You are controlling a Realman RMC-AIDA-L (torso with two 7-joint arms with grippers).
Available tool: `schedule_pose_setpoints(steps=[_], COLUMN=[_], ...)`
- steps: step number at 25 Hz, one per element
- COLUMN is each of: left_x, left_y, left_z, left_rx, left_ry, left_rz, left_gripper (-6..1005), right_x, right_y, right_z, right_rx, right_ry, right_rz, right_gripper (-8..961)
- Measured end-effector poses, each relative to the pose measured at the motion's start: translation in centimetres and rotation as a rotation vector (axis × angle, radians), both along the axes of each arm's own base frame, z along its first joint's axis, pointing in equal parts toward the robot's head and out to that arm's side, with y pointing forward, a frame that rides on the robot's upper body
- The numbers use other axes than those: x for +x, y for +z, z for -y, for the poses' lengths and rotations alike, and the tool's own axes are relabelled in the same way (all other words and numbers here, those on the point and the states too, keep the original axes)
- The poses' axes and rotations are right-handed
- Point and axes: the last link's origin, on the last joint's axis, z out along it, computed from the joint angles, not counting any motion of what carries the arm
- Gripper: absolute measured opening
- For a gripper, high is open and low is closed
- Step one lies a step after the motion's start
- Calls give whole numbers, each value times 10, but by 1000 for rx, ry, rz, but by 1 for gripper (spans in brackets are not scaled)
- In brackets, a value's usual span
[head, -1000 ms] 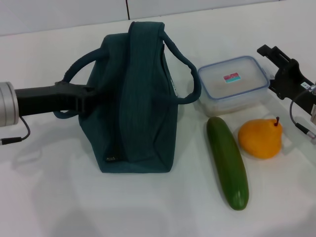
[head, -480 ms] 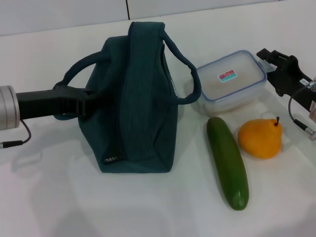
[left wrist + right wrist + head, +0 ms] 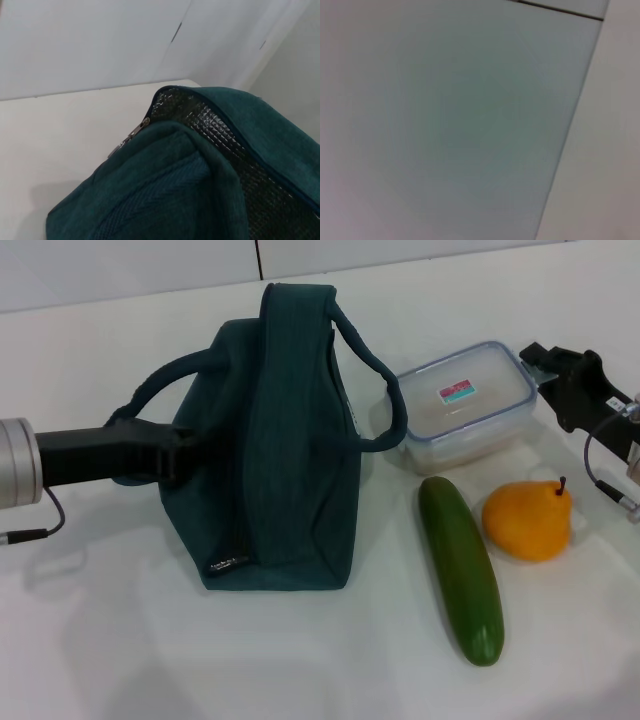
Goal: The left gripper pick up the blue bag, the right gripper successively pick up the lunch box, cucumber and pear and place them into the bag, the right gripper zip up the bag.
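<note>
The blue bag [image 3: 270,440] stands upright left of centre in the head view, on the white table [image 3: 100,640], its two handles looping out to either side. The left gripper [image 3: 180,450] reaches in from the left edge of the frame at mid height, its black body pressed against the bag's left wall just under the left handle; whether its claw is wide or closed cannot be told, the tips being lost against the dark cloth. In the left wrist view the bag's mouth gapes at the right of the frame, silver quilted lining [image 3: 240,150] showing inside, with the metal zipper pull [image 3: 132,135] sitting at the far end of the opening.

Over in the upper right of the head view, the lunch box [image 3: 465,405] sits flat on the table. The right gripper [image 3: 548,368] is at that box's far right corner, claw pinched on the rim there. The box's left edge lies just beside the bag's right handle.

Below the box, the cucumber [image 3: 460,570] lies lengthwise, running toward the bottom of the frame, with a clear strip of table between it and the bag. The pear [image 3: 528,520] sits just right of the cucumber, stem up, close under the box. Open tabletop spreads across the lower left and bottom edge. The right wrist view shows only a blank pale surface.
</note>
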Motion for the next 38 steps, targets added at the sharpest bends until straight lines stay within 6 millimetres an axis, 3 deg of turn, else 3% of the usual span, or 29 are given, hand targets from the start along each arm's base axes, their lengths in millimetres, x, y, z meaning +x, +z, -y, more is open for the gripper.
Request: schedule_pose_setpoints(steps=[7, 21, 28, 38], left_x=[2, 9, 17, 29], left_y=[0, 11, 14, 8], left_z=[1, 10, 13, 6], left_rx=[4, 10, -14, -46], left_ry=[-17, -83, -96, -92], left_rz=[20, 113, 168, 178], left_gripper=[64, 64, 64, 64], right_x=[-8, -50, -94, -177], right_y=[8, 60, 76, 61], right_z=[2, 12, -5, -40], right_rx=[56, 314, 345, 246], right_ry=[114, 479, 665, 928], right_rz=[100, 117, 16, -77], right_gripper=[97, 101, 102, 105])
